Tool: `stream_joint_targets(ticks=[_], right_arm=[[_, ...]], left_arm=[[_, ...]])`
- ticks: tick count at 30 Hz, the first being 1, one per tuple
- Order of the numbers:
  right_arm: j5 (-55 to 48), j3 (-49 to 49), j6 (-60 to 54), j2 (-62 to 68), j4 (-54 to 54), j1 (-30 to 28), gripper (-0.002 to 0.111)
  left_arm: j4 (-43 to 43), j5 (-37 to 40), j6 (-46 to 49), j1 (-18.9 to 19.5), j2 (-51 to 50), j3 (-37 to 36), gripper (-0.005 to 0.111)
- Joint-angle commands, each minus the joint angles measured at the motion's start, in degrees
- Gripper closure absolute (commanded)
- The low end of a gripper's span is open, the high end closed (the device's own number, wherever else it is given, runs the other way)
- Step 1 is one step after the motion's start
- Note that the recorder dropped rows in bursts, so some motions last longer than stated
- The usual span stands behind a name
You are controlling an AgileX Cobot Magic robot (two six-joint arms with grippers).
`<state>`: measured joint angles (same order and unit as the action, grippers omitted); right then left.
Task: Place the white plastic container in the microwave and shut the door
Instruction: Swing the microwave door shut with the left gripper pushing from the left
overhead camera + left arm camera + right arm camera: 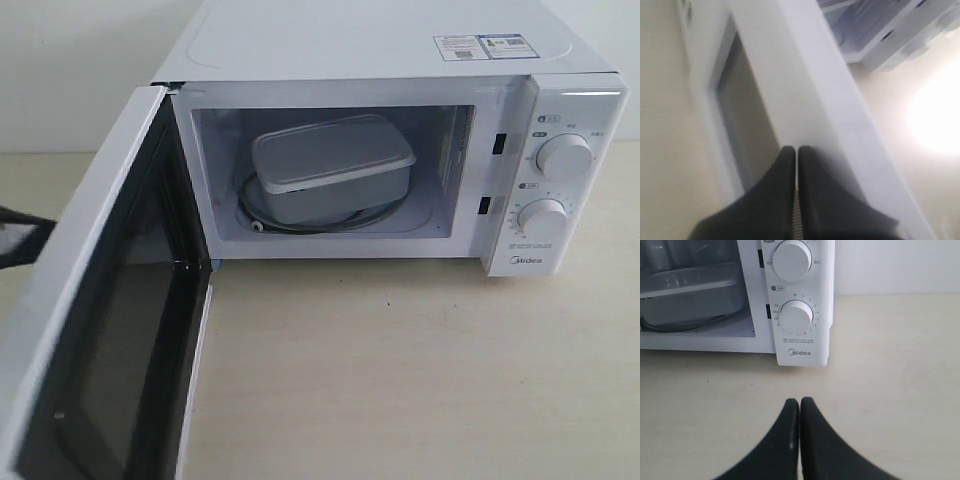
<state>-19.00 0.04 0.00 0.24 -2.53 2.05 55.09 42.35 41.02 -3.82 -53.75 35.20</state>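
White plastic container (330, 160) sits inside the microwave (380, 45); the door (100, 320) stands open at 8 o'clock. The left claw (796, 148) and the right claw (799, 401) are fully closed, holding nothing.

Pretty soft, even light overall. Left wrist shot's blurry, with big blown-out glare beside the door (810, 100); microwave (400, 50) cavity's dimmer.

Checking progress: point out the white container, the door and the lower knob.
white container (332, 152), exterior view, its lid.
door (115, 340), exterior view, its dark window.
lower knob (796, 316), right wrist view, its face.
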Motion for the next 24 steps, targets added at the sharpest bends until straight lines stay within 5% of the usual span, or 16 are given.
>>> stream_joint_targets(ticks=[1, 16, 24], right_arm=[[0.5, 0.0, 0.0, -0.2, -0.1, -0.3, 0.108], [0.5, 0.0, 0.0, -0.2, -0.1, -0.3, 0.108], [0.5, 0.0, 0.0, -0.2, -0.1, -0.3, 0.108]], left_arm=[[17.6, 4.4, 16.1, -0.1, -2.2, 0.5, 0.102], [16.3, -3.0, 24.4, -0.1, -1.8, 0.4, 0.102], [16.4, -14.4, 24.2, -0.1, 3.8, 0.2, 0.102]])
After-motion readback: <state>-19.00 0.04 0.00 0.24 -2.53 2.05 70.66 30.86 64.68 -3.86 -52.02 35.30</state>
